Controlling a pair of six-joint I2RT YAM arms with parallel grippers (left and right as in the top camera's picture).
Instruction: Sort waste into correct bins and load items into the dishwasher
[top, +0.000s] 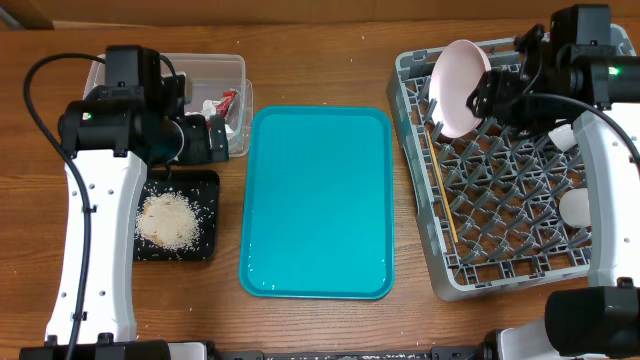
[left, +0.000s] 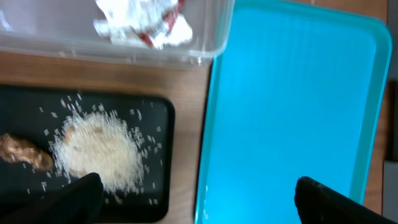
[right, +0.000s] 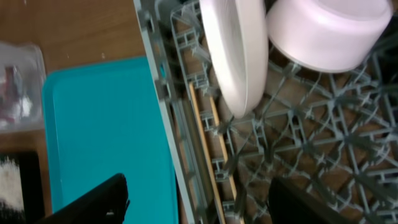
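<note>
The clear tub (top: 236, 68) at the back left holds the crumpled white napkin (left: 134, 25) and the red-and-white wrapper (left: 160, 32). The black tray (top: 207, 250) in front of it holds a heap of white rice (left: 99, 149) and a brown scrap (left: 25, 152). My left gripper (left: 199, 199) is open and empty, above the gap between the black tray and the teal tray. The grey dish rack (top: 500, 235) on the right holds an upright white plate (top: 458, 85), a bowl (right: 326, 28) and the chopsticks (top: 443, 190) along its left wall. My right gripper (right: 199, 199) is open and empty over the rack's left edge.
The large flat teal tray (top: 315, 200) lies between the bins and the rack, with nothing on it. Another white dish (top: 575, 207) sits at the rack's right side, partly under my right arm. Bare wooden tabletop surrounds everything.
</note>
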